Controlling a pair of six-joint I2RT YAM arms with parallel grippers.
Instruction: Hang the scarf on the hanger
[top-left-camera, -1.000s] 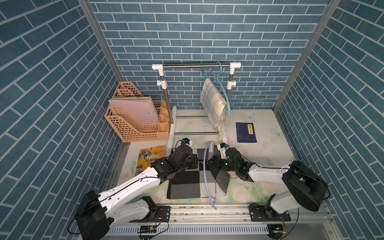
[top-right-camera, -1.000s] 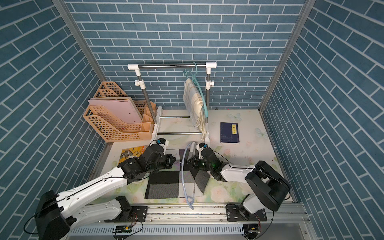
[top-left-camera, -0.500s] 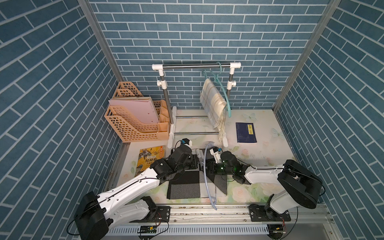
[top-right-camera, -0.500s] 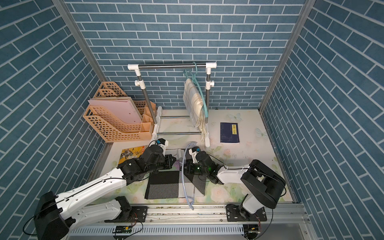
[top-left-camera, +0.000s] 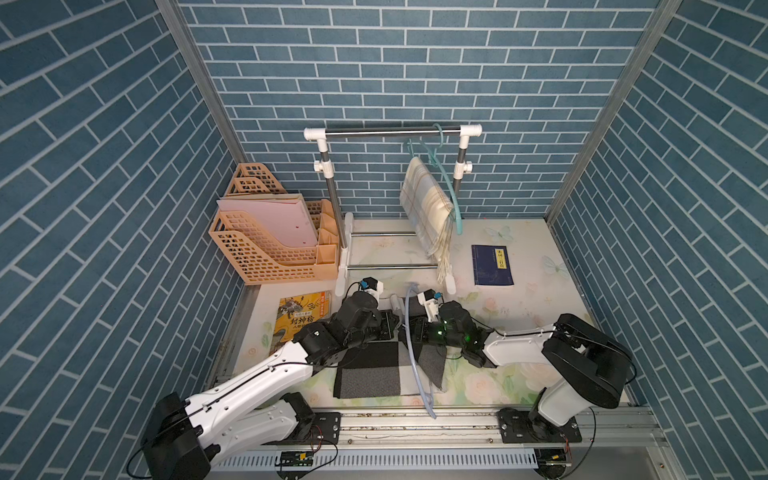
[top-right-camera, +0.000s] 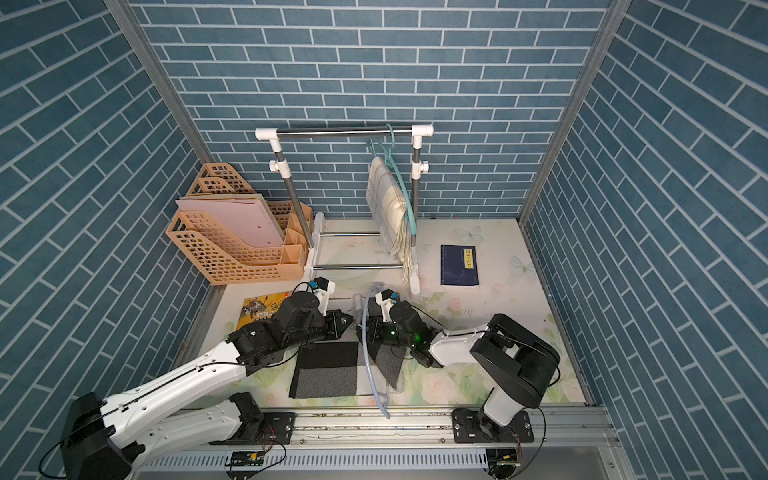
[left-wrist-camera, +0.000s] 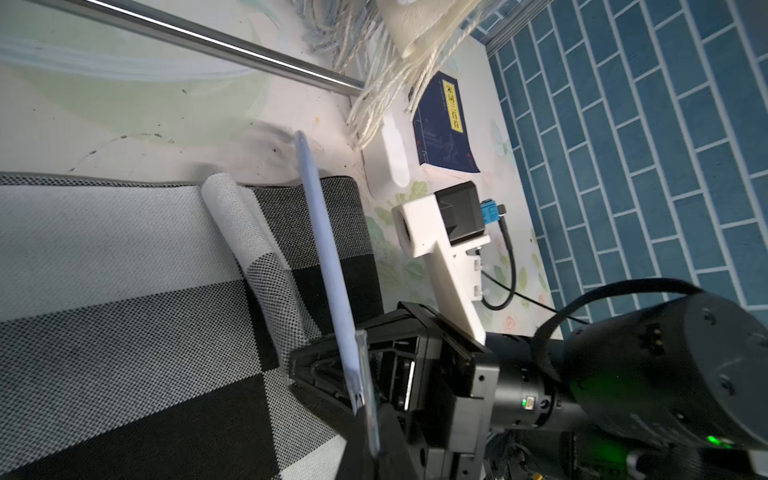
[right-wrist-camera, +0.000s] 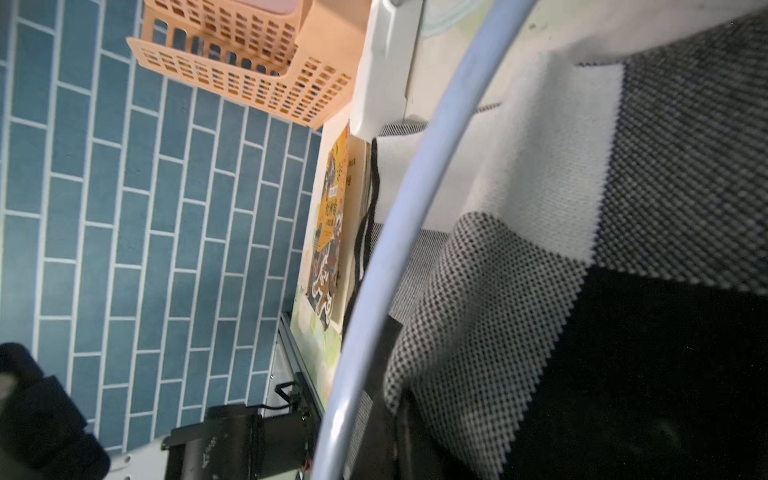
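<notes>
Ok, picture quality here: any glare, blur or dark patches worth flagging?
Both top views: sharp and evenly lit. Left wrist view: bright glare streak along the steel rail, hanger slightly soft. Right wrist view: hanger blurred close to the lens, black squares of the scarf lost in shadow, weave elsewhere crisp.

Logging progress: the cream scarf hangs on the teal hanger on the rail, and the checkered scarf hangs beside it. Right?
Not quite. The cream scarf does hang on the teal hanger on the rail, but the checkered scarf lies on the table, as both top views show.
</notes>
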